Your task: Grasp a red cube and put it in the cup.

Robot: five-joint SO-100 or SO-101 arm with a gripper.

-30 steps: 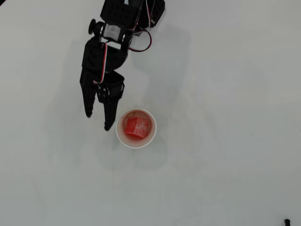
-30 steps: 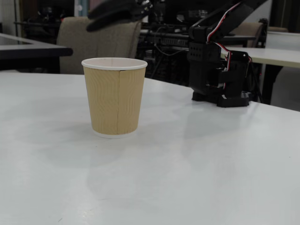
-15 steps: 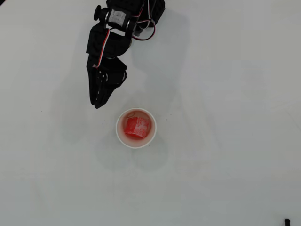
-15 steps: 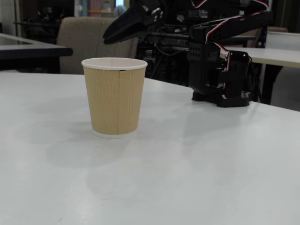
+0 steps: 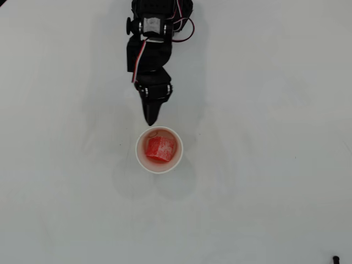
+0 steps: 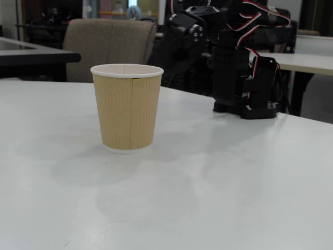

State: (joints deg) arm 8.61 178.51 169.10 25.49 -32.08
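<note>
Overhead view: the red cube [image 5: 160, 148] lies inside the cup [image 5: 141, 159]; the end effector [image 5: 151, 119], pinched together and empty, points at the rim. The cube looks light, rigid; opposite flat faces suit gripping.

Fixed view: the cup [image 6: 127, 107] stands upright on the tabletop [image 6: 218, 187], probably easily tipped.

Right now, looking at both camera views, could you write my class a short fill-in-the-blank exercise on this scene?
1. The red cube lies inside the ____.
2. In the fixed view, the paper cup has a ____ outer wall.
3. The claw is shut and holds ____.

Missing words: cup; tan; nothing
</note>
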